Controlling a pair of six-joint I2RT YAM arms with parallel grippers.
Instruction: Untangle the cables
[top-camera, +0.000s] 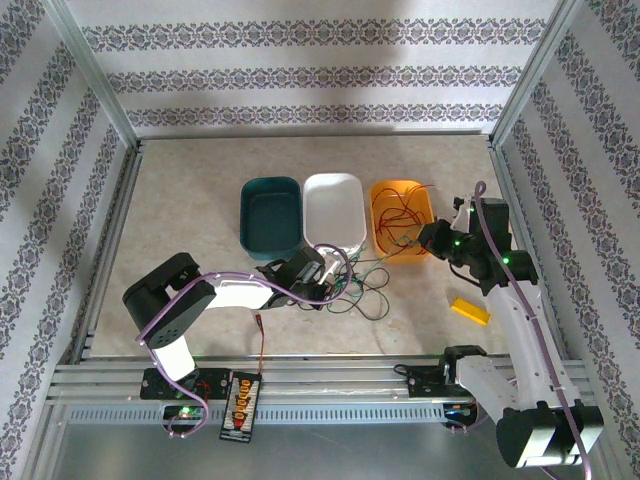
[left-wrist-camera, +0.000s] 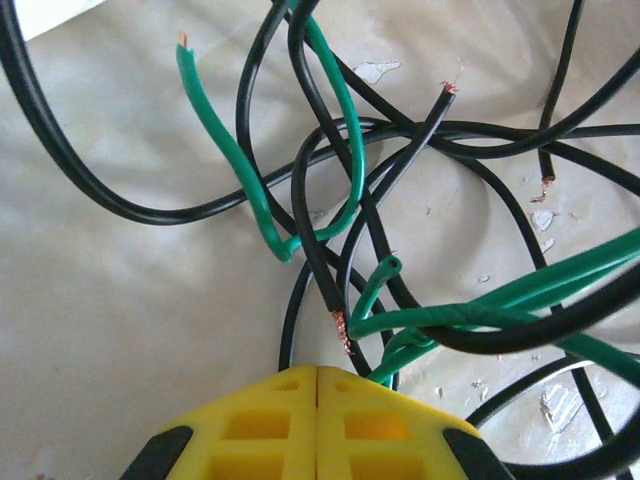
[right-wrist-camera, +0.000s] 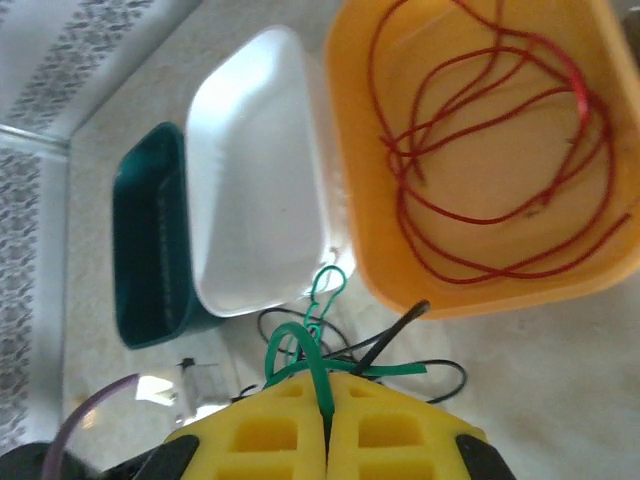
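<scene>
A tangle of green and black cables (top-camera: 358, 285) lies on the table in front of the white bin. My left gripper (top-camera: 328, 286) rests at the tangle's left side; in the left wrist view it (left-wrist-camera: 317, 372) is shut, with nothing seen in the seam, while a black cable (left-wrist-camera: 320, 250) with a bare copper end and a green cable (left-wrist-camera: 460, 315) cross just ahead of the tips. Beside the orange bin's front wall, my right gripper (top-camera: 416, 243) (right-wrist-camera: 322, 395) is shut on a green cable (right-wrist-camera: 318, 360) that loops up from the tangle. Red cables (right-wrist-camera: 480, 160) (top-camera: 400, 213) lie coiled inside the orange bin.
Three bins stand in a row: teal (top-camera: 270, 240), white (top-camera: 333, 180) and orange (top-camera: 398, 184). A small yellow block (top-camera: 470, 310) lies on the table to the right. A black board with orange plugs (top-camera: 240, 405) sits on the front rail (top-camera: 330, 385).
</scene>
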